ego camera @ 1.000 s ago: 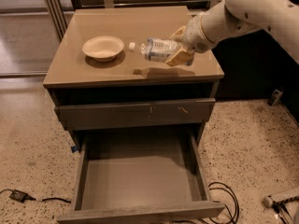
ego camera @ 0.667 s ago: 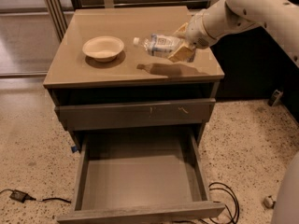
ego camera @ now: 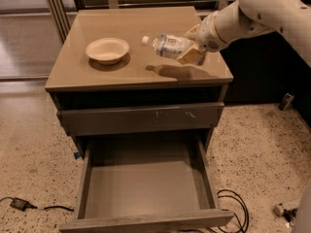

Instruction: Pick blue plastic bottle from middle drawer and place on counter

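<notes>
1. The small clear plastic bottle with a pale blue label point(ego camera: 170, 45) is gripped by the robot's two-finger hand point(ego camera: 193, 54), lying almost on its side, cap toward the white paper bowl point(ego camera: 107, 49).
2. It is held just above the glossy tan-beige desk point(ego camera: 92, 76) — the shadow beneath suggests no contact.
3. The wide grey-brown wooden middle drawer point(ego camera: 146, 186) stands open with a bare floor — picking is judged done, placing in hand.
4. Lowering onto bare surface clear of the bowl is called for, then release.

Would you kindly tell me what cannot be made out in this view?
Camera view:
- Base of the blue plastic bottle: hidden in the claw gripping it above the counter.
- Bottle label text: too small.
- Front of the middle drawer: cut off by bottom edge.
- The arm: cut off by right edge.
</notes>
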### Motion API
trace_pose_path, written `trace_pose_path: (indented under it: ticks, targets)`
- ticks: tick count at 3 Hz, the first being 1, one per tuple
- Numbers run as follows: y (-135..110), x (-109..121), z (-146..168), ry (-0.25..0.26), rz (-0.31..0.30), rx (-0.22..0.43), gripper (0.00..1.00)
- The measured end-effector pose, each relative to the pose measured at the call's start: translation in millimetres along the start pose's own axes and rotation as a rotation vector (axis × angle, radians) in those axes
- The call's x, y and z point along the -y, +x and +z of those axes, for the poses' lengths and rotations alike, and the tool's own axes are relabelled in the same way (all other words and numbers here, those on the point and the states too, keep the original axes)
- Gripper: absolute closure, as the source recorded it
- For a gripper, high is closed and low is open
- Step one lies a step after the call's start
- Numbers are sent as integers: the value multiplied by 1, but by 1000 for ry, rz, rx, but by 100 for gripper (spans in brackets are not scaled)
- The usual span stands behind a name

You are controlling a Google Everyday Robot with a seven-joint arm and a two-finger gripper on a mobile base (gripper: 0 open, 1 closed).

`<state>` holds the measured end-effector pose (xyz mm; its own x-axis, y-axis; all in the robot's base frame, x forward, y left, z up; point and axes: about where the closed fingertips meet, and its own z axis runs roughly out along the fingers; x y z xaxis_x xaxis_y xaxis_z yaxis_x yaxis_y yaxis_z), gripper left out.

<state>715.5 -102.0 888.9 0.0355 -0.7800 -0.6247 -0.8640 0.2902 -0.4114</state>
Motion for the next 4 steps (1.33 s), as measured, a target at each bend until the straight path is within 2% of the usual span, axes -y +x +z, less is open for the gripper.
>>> trace_pose_path:
  ticks: [2,3,4]
  targets:
    - [10,7,35,26,122,-36,100]
    - [25,13,66,-2,168,-65,100]
    - [22,15,63,-2,168,-65,100]
